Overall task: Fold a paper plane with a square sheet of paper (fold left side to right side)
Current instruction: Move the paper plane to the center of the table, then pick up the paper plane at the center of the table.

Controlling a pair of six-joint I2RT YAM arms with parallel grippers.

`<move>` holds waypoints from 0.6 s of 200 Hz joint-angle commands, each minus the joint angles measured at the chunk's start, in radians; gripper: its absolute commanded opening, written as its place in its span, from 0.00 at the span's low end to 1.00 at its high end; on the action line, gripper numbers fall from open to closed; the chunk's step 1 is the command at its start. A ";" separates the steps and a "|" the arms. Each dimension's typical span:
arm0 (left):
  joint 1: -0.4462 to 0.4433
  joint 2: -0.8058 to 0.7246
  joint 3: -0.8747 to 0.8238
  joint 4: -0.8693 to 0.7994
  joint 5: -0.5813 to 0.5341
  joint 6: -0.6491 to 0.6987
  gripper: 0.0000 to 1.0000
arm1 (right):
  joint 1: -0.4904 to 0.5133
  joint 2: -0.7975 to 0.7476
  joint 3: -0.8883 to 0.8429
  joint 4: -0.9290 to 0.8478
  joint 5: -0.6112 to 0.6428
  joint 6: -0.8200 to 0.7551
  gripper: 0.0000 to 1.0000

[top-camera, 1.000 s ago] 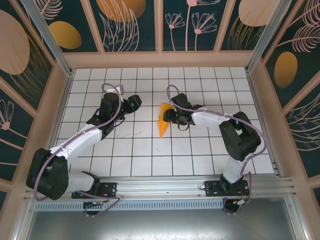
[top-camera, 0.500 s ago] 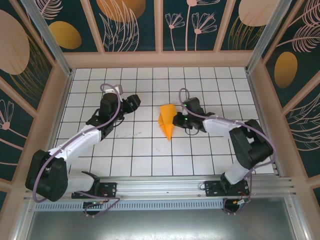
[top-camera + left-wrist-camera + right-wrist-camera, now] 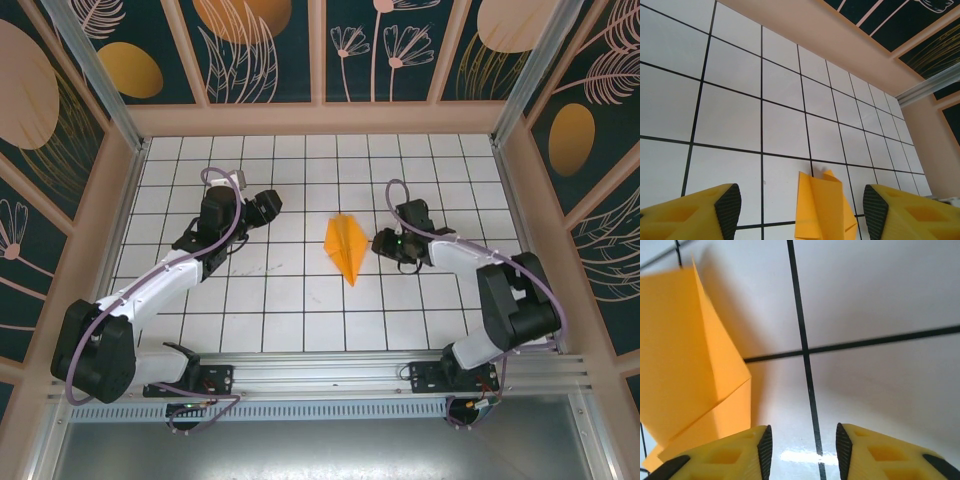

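The square sheet of paper, orange-yellow, lies folded into a narrow pointed paper plane at the middle of the tiled floor, with its tip toward the near edge. My right gripper stands just right of it, open, with only bare tile between its fingers. In the right wrist view the plane's creased layers rise at the left, apart from the gripper. My left gripper is open, about two tiles to the plane's left. In the left wrist view the plane lies ahead, between the spread fingertips.
White tiles with black grid lines cover the floor. Peach walls with dark floral panels close it in at the back and on both sides. An aluminium rail with the arm bases runs along the near edge.
My right gripper shut briefly at the paper, shifted it slightly to the right, then opened and drew back right. The plane now lies free. The left arm barely moved.
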 commanded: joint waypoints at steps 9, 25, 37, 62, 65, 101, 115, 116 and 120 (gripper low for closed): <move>0.004 -0.017 0.017 -0.012 -0.004 0.029 0.70 | 0.128 -0.084 0.132 -0.175 0.209 -0.047 0.55; 0.004 -0.024 0.015 -0.013 -0.010 0.033 0.71 | 0.228 -0.057 0.196 -0.195 0.224 -0.071 0.61; 0.004 -0.032 0.010 -0.015 -0.015 0.037 0.71 | 0.289 -0.011 0.237 -0.216 0.232 -0.079 0.67; 0.004 -0.067 -0.015 -0.019 -0.046 0.036 0.73 | 0.375 0.093 0.294 -0.276 0.298 -0.079 0.79; 0.004 -0.071 -0.019 -0.017 -0.050 0.036 0.74 | 0.383 0.105 0.300 -0.281 0.305 -0.079 0.80; 0.004 -0.114 -0.053 -0.020 -0.072 0.037 0.75 | 0.451 0.230 0.367 -0.355 0.389 -0.100 0.96; 0.004 -0.120 -0.061 -0.020 -0.077 0.036 0.75 | 0.465 0.257 0.377 -0.361 0.405 -0.108 0.96; 0.004 -0.120 -0.062 -0.021 -0.077 0.037 0.75 | 0.465 0.259 0.378 -0.361 0.405 -0.109 0.96; 0.004 -0.122 -0.063 -0.022 -0.077 0.037 0.76 | 0.466 0.264 0.379 -0.359 0.406 -0.112 0.96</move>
